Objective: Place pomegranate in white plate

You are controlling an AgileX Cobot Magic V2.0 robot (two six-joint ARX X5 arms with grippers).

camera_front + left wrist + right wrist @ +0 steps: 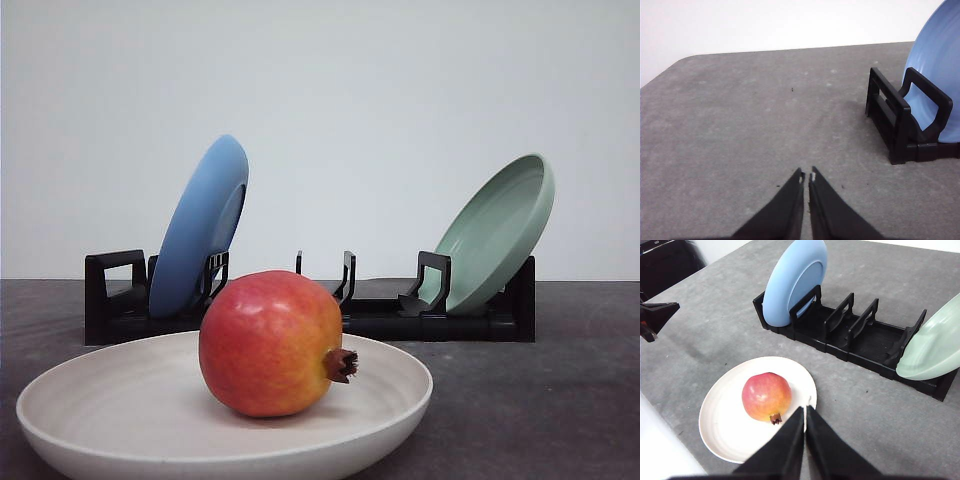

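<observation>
Front view sits low, near the white plate, facing forward; both wrist views look down, sharing the rack.

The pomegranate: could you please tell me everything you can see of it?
The pomegranate is a round fruit with smooth, glossy skin, red blending into yellow-orange, whole and unmarked as far as shown. A small dark brown crown-like calyx juts from one end, pointing sideways toward the right in the front view. It lies on its side inside the white plate, resting on the plate's floor, roughly central. Nothing else touches it; the right gripper is shut and apart from it.
</observation>
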